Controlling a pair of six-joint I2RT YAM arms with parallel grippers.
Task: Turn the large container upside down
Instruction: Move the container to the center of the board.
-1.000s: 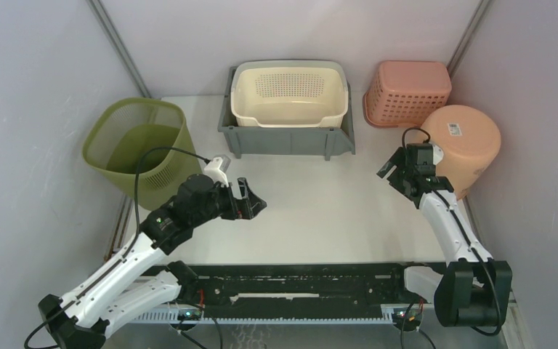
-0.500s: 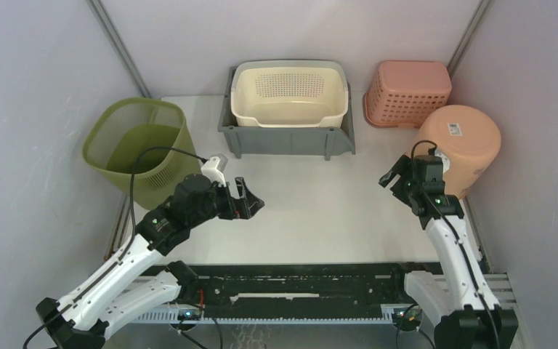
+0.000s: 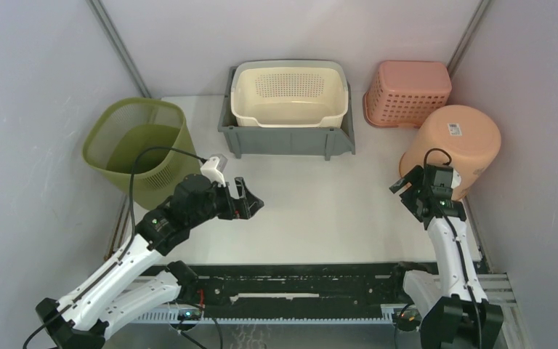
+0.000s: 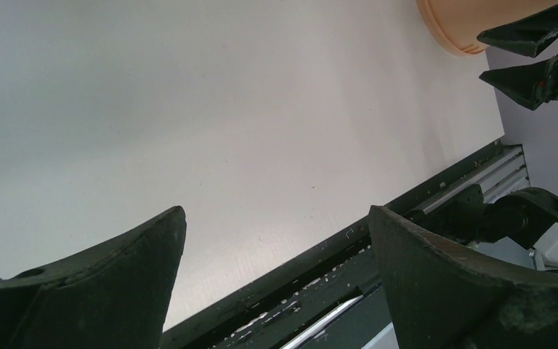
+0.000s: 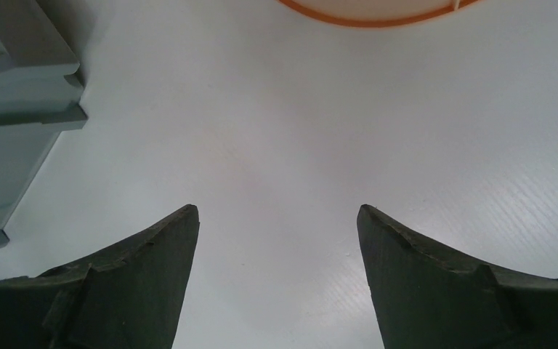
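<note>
Two arms reach over a white tabletop, seen from above with their bases at the bottom edge of the frame.

The task's thing, a large round orange plastic bucket, stands at the right edge of the overhead frame. Its flat base is turned upward and carries a small white label. In the left wrist view the bucket's rim lies on the table in the upper right corner. In the right wrist view the same rim forms an orange arc along the top edge.

The right gripper sits just left of the bucket's lower side. Its two dark fingers are spread wide, with only bare table between them, and they do not touch the bucket. The left gripper hangs left of centre, well apart from the bucket. Its fingers are likewise spread fully and grasp nothing.

An olive-green mesh wastebasket stands upright at the left. A grey plastic bin at top centre holds a cream perforated basket. A pink perforated basket lies bottom-up at the upper right, just behind the bucket.
</note>
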